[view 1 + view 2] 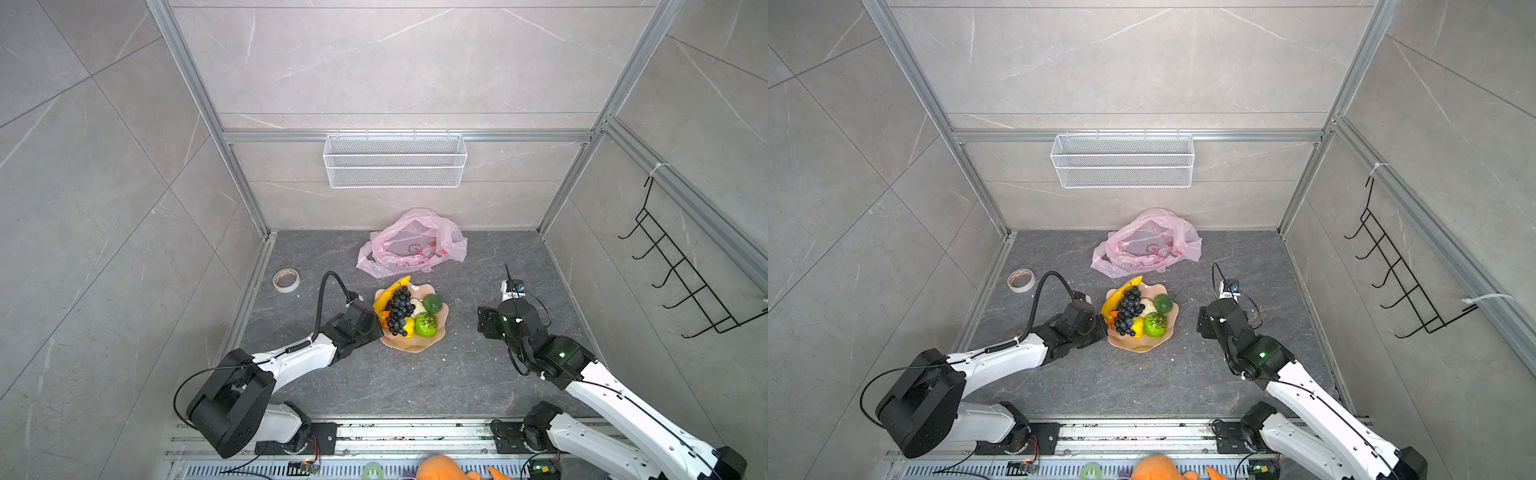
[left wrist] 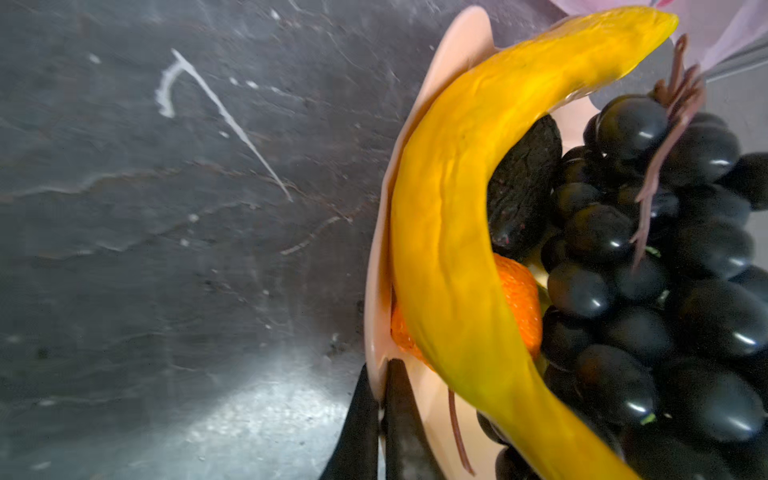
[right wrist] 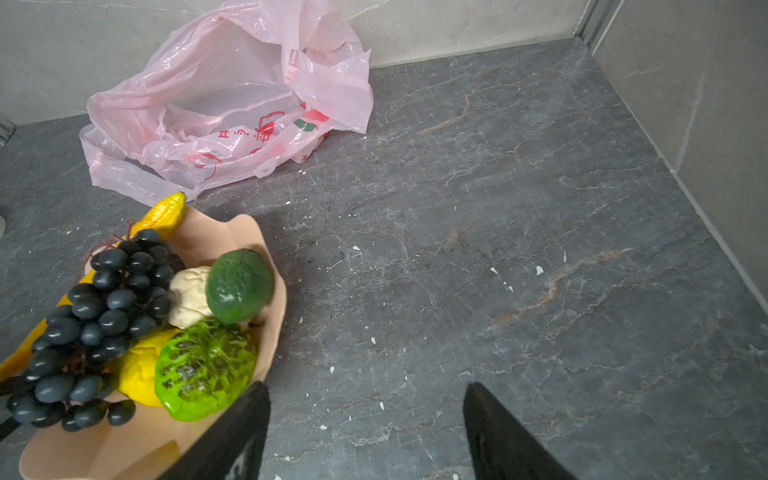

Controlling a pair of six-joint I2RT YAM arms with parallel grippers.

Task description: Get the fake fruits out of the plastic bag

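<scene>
All the fake fruits (image 1: 399, 309) you can see sit heaped on the peach plate (image 1: 411, 345), out of the plastic bag (image 1: 411, 245) behind it (its folds could hide one), with your left hand (image 2: 380, 370) pinching the plate's rim and right hand (image 3: 365, 386) open.

Floor (image 1: 374, 382) of dark grey veined stone, flecked with white; back wall (image 1: 395, 75) and side walls (image 1: 104, 208) of pale grey marbled tile; aluminium frame posts (image 1: 199, 83) at the corners; crossbar (image 1: 291, 136) carrying a white wire-mesh basket (image 1: 395, 162); black wire hook rack (image 1: 681, 274) tied to the right-hand rail; light even and diffuse.
</scene>
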